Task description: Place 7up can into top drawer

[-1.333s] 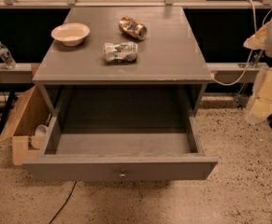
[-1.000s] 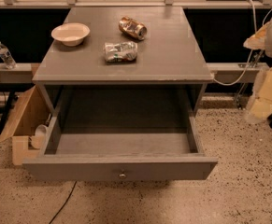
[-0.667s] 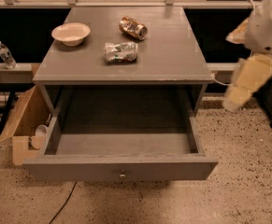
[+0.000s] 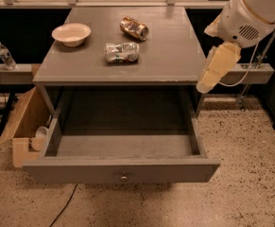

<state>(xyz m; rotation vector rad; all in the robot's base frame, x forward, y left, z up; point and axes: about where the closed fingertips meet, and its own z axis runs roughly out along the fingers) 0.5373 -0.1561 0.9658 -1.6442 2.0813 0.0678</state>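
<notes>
Arm: one large white rounded arm housing (image 4: 255,11) of smooth, glossy plastic, at the upper right of the view. A thin tan seam line (image 4: 244,8) runs around its shell. An oval slotted vent grille (image 4: 249,32), grey against the white, sits on the lower face.

The cream-yellow tapered gripper (image 4: 208,82) is directly below the housing at the right side of the view. It is matte, blocky at the top and narrows to a pale rounded tip.

A thin pale cable (image 4: 247,71) curves beside the gripper and may belong to the arm; this is unconfirmed.
</notes>
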